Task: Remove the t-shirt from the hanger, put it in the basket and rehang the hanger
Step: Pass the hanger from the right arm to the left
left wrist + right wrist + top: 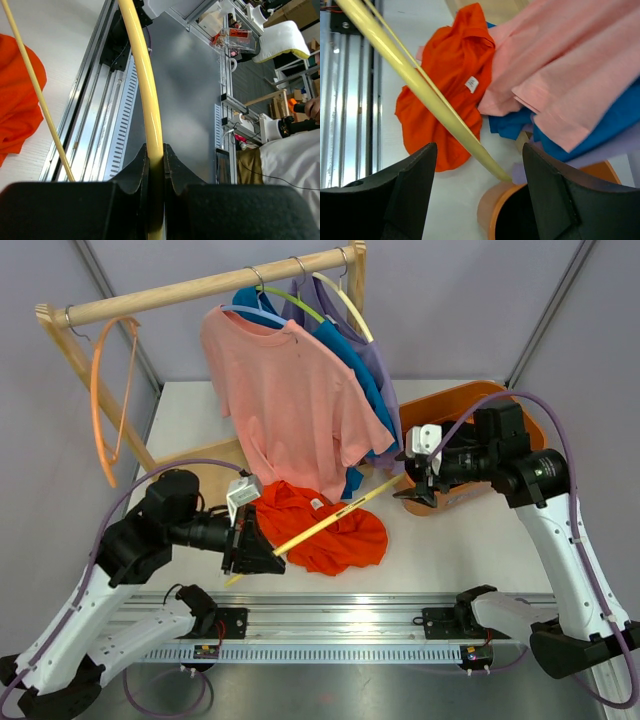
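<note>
Left claw (155, 151) pinches yellow hanger (145, 75), right claw (479, 150) spread; label (471, 84) on orange t-shirt (442, 65) unreadable.

**White table, grey walls**

A white table (470, 550) stands before plain grey-lilac walls (450, 310) under even light. A wooden rack (200, 285) rises across its far side. A metal rail (330, 615) runs along the near edge. Beyond it, the left wrist view shows cluttered shelves (280, 97).

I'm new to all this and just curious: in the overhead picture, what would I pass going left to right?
Empty orange hanger on the rail → left gripper, clamped on a yellow hanger → orange t-shirt on the table → right gripper.
</note>
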Controlling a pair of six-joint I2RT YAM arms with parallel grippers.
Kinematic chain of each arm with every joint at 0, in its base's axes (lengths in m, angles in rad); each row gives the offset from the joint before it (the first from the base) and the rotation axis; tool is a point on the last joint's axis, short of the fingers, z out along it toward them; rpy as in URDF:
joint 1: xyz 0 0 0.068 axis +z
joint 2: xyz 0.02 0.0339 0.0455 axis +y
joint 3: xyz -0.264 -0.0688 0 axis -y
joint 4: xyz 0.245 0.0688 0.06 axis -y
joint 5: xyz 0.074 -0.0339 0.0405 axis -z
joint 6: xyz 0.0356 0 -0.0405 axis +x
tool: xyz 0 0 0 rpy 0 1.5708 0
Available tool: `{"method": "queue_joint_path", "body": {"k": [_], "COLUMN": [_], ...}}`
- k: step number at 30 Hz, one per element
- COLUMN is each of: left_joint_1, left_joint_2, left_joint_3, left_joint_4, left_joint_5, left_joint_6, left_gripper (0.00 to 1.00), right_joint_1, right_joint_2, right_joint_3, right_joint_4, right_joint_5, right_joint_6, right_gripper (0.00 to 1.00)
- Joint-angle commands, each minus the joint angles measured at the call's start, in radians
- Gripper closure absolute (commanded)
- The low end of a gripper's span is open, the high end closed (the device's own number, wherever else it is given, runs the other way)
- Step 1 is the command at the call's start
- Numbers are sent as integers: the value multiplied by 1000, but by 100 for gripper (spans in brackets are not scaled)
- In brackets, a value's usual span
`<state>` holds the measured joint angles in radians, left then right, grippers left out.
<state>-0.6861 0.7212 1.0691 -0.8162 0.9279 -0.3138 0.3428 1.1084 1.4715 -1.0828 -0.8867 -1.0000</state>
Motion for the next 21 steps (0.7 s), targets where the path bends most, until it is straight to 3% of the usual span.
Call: {"method": "queue_joint_path", "body": {"k": [1, 5, 11, 15, 21], "left_joint_1": [2, 2, 2, 2, 2], "left_joint_2": [-43, -54, -59, -75, -39], "left_joint_3": [100, 176, 294, 315, 331], "left_joint_4": [-69, -115, 47, 173, 227], "left_joint_5": [34, 23, -75, -255, -579], "left_joint_6": [77, 114, 105, 104, 93], "left_gripper": [100, 100, 100, 100, 100], "right_joint_1": [-68, -149, -274, -393, -413], "right_joint_2": [-16, -25, -59, -48, -32], "right_joint_3": [12, -14, -89, -109, -158], "right_joint_4": [92, 225, 515, 596, 589], "right_joint_5": [55, 109, 259, 237, 172], "right_joint_6": [98, 236, 498, 590, 612], "right_gripper": [24, 24, 24, 23, 23]}}
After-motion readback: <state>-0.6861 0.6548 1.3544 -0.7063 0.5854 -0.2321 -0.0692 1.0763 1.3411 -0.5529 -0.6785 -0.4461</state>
